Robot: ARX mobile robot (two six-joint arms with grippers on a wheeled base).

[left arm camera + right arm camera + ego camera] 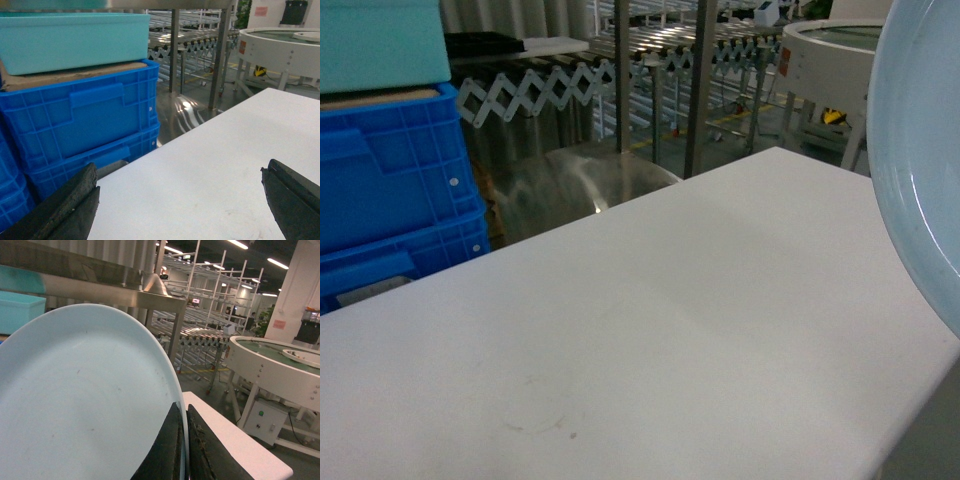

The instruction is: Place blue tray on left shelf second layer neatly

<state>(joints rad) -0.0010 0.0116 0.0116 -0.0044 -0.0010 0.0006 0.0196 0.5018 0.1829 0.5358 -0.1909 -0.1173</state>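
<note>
The right gripper [182, 450] is pinching the rim of the blue tray [85, 405] between its 2 dark fingers at the bottom centre of the right wrist view, holding the dish up on edge. In the head view the tray [920, 170] is filling the right edge, above the white table [650, 330]. The left gripper [180, 200] is hanging spread wide and empty over that table, its fingers in the lower corners. Picking up looks done; carrying the tray to the left shelf [100, 282] and laying it flat on the second layer is left.
</note>
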